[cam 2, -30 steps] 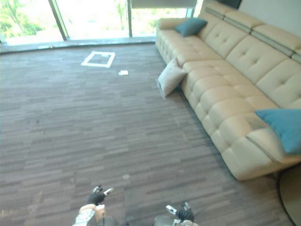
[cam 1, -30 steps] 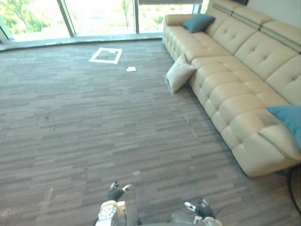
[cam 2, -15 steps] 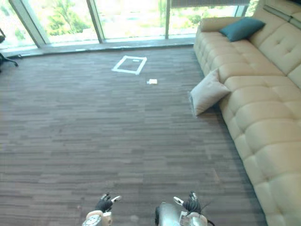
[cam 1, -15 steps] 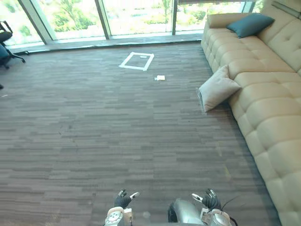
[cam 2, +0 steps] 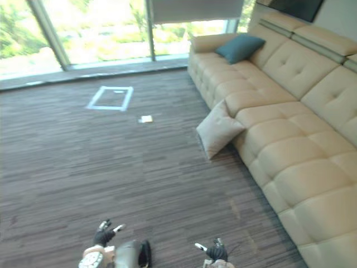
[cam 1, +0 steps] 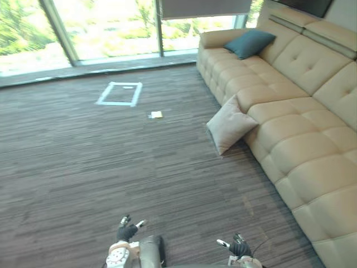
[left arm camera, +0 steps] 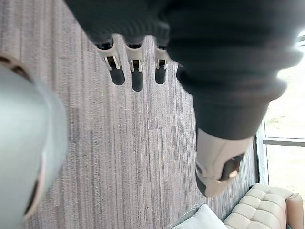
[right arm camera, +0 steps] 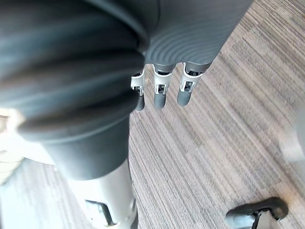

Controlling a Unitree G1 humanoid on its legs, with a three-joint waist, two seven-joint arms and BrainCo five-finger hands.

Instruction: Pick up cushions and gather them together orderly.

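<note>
A beige cushion [cam 1: 230, 125] stands on the carpet, leaning against the front of the long beige sofa [cam 1: 295, 117]. A teal cushion [cam 1: 250, 43] lies on the sofa's far end by the armrest. My left hand [cam 1: 126, 230] hangs low at the bottom of the head view, fingers relaxed and holding nothing; in its wrist view the fingers [left arm camera: 137, 69] point at bare carpet. My right hand [cam 1: 240, 249] shows at the bottom right, also empty, its fingers [right arm camera: 159, 90] straight over the carpet. Both hands are far from the cushions.
A white taped rectangle [cam 1: 120, 93] and a small white slip [cam 1: 156, 114] mark the dark striped carpet. Floor-length windows [cam 1: 111, 28] run along the far wall. The sofa takes up the whole right side.
The camera has swung: the view has shifted, so the sofa and beige cushion now sit further left and more of the sofa shows. Both hands stay low and empty.
</note>
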